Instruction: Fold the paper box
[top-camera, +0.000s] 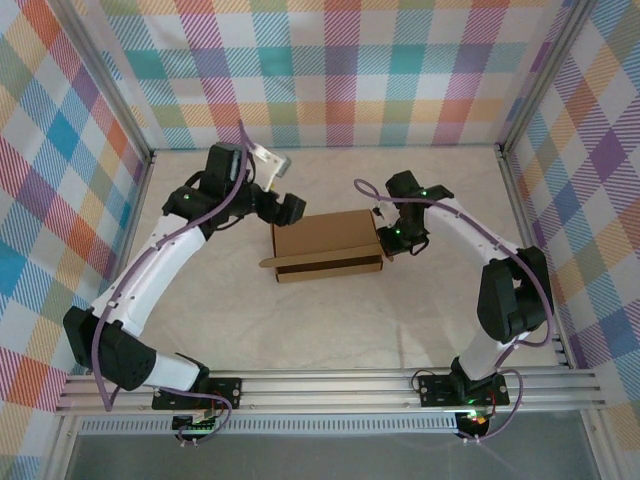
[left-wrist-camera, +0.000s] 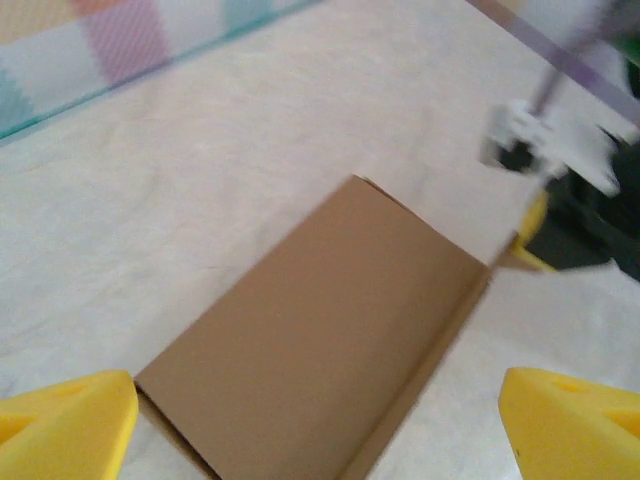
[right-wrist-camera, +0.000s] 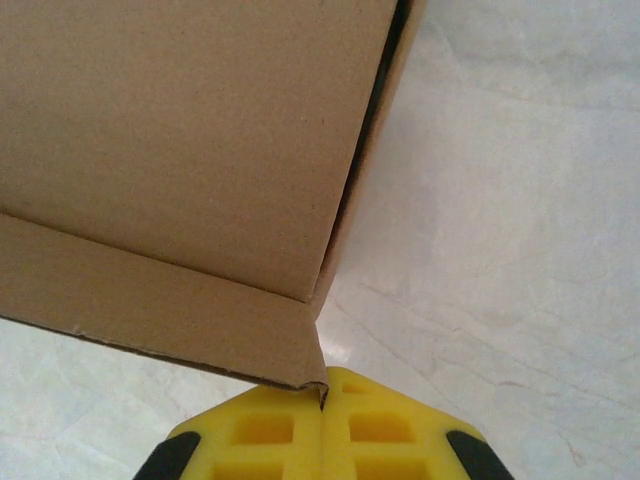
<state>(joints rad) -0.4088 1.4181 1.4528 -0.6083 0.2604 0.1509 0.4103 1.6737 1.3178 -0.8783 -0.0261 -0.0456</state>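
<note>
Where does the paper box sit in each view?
Top external: paper box at the centre of the table.
Left wrist: box spans centre to bottom edge, lying diagonally.
Right wrist: box upper left, its corner at the fingers.
Shared landmark: right gripper, yellow-tipped, at the box's end.

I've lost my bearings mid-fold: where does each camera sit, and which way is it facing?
Top external: above and behind the arm bases, looking down on the table; both arms flank the plain brown corrugated cardboard box.
Left wrist: on the left arm, looking down across the box; its yellow left fingers spread wide at the bottom corners.
Right wrist: low beside the box's corner flap; its yellow right fingers closed together.
Shared: all three show the box.
</note>
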